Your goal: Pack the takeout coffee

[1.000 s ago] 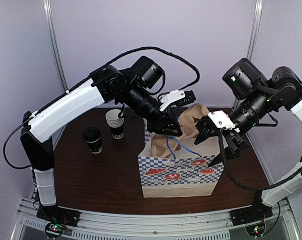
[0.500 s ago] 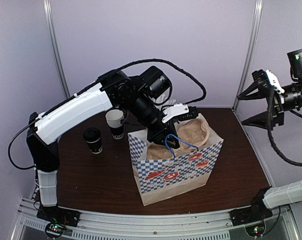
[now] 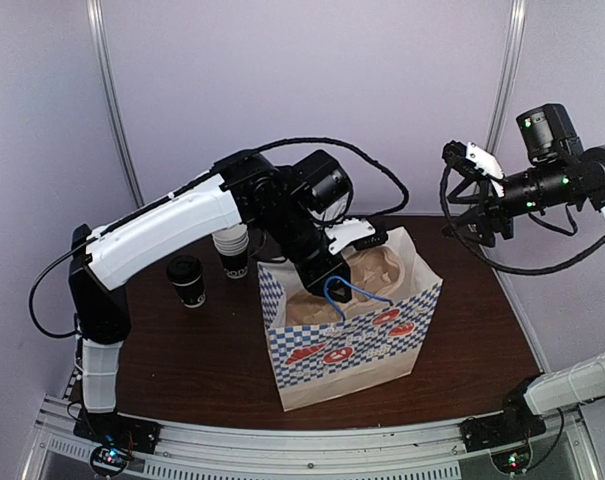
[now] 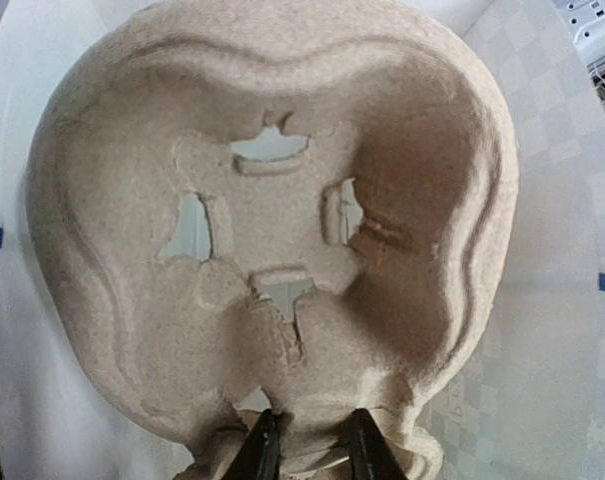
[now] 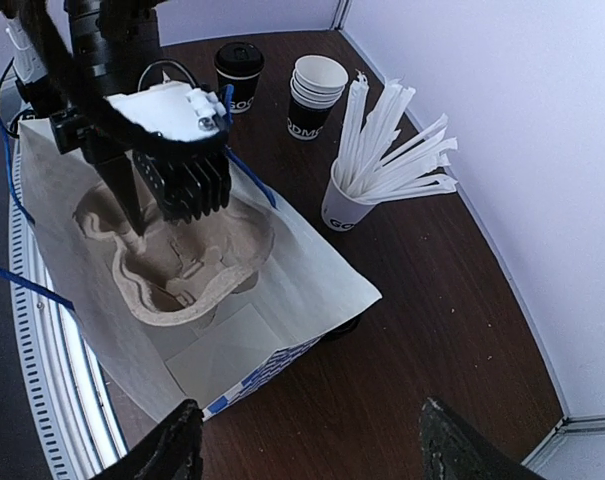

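Brown moulded pulp sits between the tips of the left claw [image 4: 307, 452], which is clenched on the middle bridge of one cup carrier [image 4: 272, 250]. The carrier lies down inside one paper bag [image 3: 352, 340], white within, blue-checked outside, with red prints whose writing we cannot read. We see a blue cord handle [image 3: 344, 291] looping over the front of the bag's mouth.

The right claw [image 3: 454, 195] hangs high over the far right corner, well apart from everything. Its jaws are spread wide and grasp nothing.

On the bench [image 3: 482, 330] we count three cup items. The takeout coffee [image 3: 186, 280], one black lidded cup, stands outside the bag at the left rear, near the bench's left edge. Just beside it is one stack of nested black cups [image 3: 232, 250] with white rims; we cannot count them surely. From the right wrist we also see one white cup of wrapped straws [image 5: 347, 205] behind the bag.

We read white letters "GO" on the coffee. The stack and the straw cup carry similar lettering, only partly legible.

Bare dark wood shows to the right of the bag and in front of the coffee. The bag stands close to the near edge.
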Action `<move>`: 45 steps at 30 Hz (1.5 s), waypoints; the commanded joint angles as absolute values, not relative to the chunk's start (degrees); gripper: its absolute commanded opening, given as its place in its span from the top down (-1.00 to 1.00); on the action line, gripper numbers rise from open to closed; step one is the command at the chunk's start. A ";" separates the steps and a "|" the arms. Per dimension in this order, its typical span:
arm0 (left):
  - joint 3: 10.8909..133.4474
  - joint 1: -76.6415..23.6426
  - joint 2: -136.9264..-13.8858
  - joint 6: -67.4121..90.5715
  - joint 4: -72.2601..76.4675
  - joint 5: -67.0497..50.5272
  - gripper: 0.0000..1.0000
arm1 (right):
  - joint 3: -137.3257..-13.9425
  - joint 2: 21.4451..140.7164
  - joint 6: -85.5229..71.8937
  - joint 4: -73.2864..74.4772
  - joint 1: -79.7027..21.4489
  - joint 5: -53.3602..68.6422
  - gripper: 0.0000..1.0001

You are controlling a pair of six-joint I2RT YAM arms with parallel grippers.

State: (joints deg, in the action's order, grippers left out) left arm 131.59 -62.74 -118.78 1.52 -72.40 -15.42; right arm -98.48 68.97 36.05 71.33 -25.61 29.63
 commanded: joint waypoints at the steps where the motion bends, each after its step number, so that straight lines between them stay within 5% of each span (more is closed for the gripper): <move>1: 132.10 -63.00 -120.98 6.14 -74.91 -15.63 0.59 | -97.26 69.27 33.40 67.85 -24.17 31.07 -0.47; 30: 133.59 -63.91 -132.31 6.79 -78.91 -15.27 0.57 | -91.22 71.78 31.03 64.01 -19.76 34.80 -0.46; 45: 134.02 -63.96 -131.53 7.13 -79.30 -15.90 -0.03 | -90.30 72.15 30.70 63.68 -19.51 35.77 -0.46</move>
